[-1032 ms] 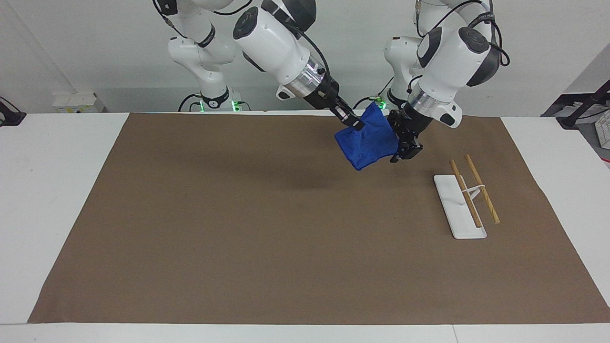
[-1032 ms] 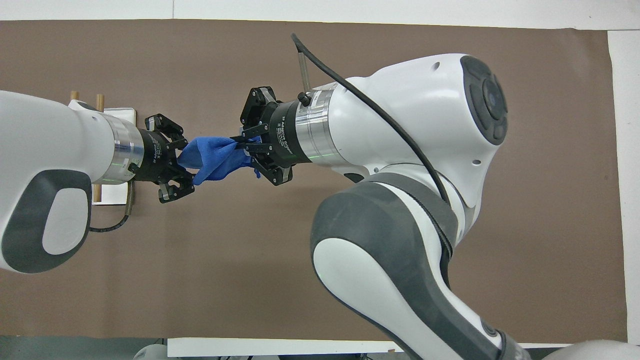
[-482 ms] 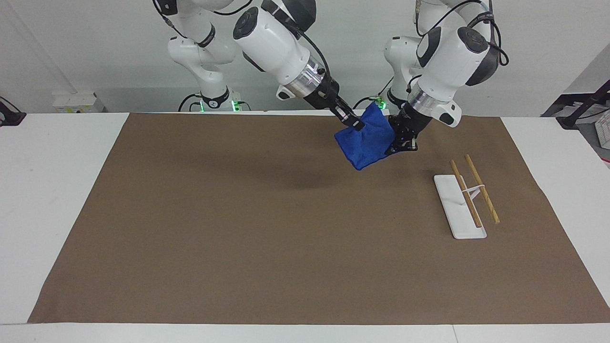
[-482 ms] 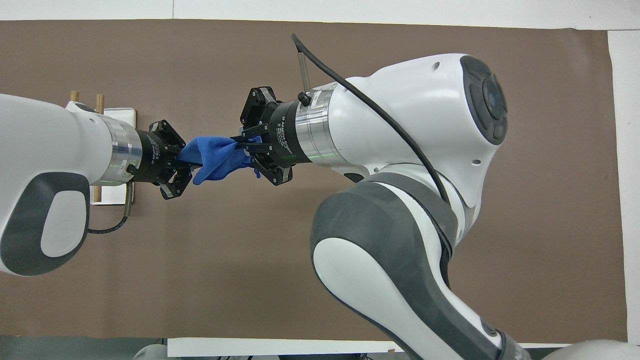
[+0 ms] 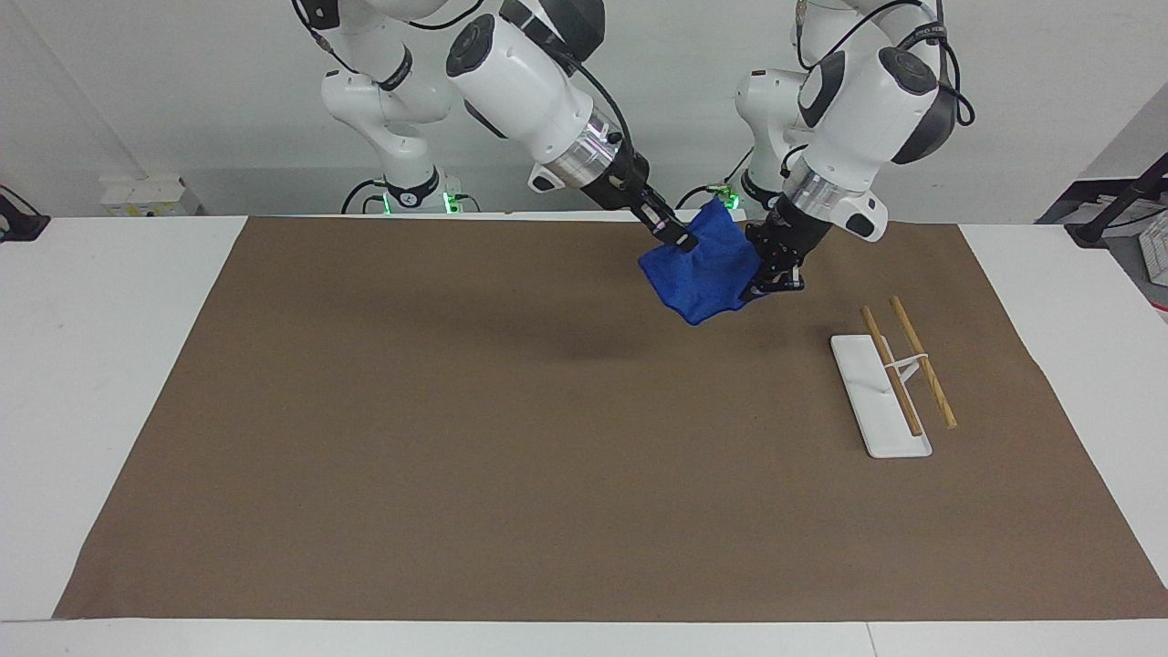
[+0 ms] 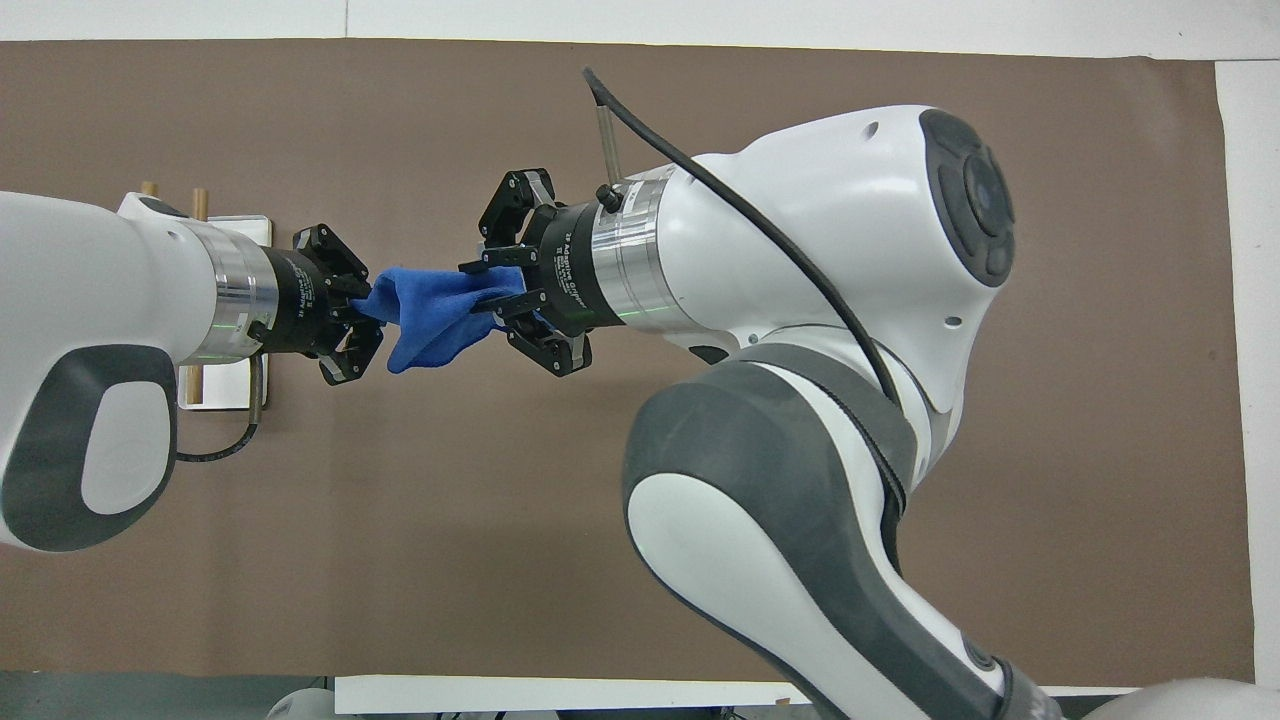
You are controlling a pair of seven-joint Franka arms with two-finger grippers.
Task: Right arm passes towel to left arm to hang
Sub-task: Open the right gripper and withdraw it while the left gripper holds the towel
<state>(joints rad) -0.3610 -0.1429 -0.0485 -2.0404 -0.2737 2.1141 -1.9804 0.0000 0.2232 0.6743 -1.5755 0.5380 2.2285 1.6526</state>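
Observation:
The blue towel (image 5: 703, 278) hangs in the air between both grippers, over the brown mat toward the left arm's end. It also shows in the overhead view (image 6: 430, 315). My left gripper (image 5: 759, 278) is shut on the towel's edge; it also shows in the overhead view (image 6: 365, 315). My right gripper (image 5: 677, 239) is at the towel's other edge. In the overhead view its fingers (image 6: 490, 283) stand spread apart with the cloth still between them.
A white rack base (image 5: 867, 392) with two wooden rods (image 5: 922, 360) lies on the brown mat (image 5: 456, 411) toward the left arm's end. In the overhead view the rack (image 6: 235, 228) is mostly hidden under the left arm.
The left gripper, open around the towel's edge a second ago, has closed on it. The right gripper's fingers have spread apart. The towel has barely moved.

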